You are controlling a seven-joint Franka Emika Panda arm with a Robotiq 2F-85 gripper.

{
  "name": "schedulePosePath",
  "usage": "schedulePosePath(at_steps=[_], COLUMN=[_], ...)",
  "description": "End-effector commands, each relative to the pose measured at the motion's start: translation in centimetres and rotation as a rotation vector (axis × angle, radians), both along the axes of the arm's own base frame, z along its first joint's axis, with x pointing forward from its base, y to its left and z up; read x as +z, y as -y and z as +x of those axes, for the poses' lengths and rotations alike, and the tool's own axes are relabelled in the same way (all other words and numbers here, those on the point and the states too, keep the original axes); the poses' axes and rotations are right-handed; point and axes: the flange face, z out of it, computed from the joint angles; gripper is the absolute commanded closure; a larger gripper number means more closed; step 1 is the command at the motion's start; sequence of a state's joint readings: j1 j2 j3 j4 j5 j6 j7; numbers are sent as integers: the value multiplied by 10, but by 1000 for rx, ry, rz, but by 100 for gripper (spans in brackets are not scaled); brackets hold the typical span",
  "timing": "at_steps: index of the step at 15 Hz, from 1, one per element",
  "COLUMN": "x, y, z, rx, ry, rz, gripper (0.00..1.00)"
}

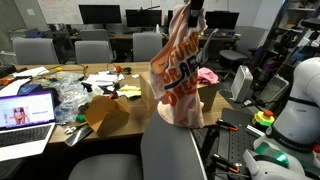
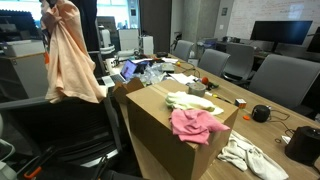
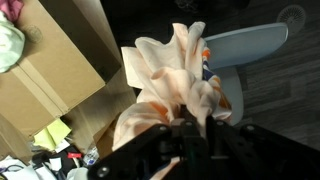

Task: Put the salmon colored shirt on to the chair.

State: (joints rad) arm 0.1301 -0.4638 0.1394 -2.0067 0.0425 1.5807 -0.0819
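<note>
Wrist view shows the jaws clamped on the bunched top of the salmon shirt, which hangs above the grey chair (a cardboard box stands to its left).

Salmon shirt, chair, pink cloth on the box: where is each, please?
salmon shirt (image 2: 70,60), in an exterior view, middle of hanging fabric.
chair (image 3: 255,45), wrist view, grey padded surface.
pink cloth (image 2: 195,125), in an exterior view, centre of the heap.
</note>
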Motion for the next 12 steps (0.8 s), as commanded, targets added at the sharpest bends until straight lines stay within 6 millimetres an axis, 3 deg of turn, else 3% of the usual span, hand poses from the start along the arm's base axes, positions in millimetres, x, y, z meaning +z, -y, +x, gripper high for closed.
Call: schedulePosePath(at_steps=[1, 12], x=[-5, -70], y=[1, 9], z=[13, 35], rx=[-1, -22], ry=[-12, -163], rz=[13, 16], gripper=[98, 98])
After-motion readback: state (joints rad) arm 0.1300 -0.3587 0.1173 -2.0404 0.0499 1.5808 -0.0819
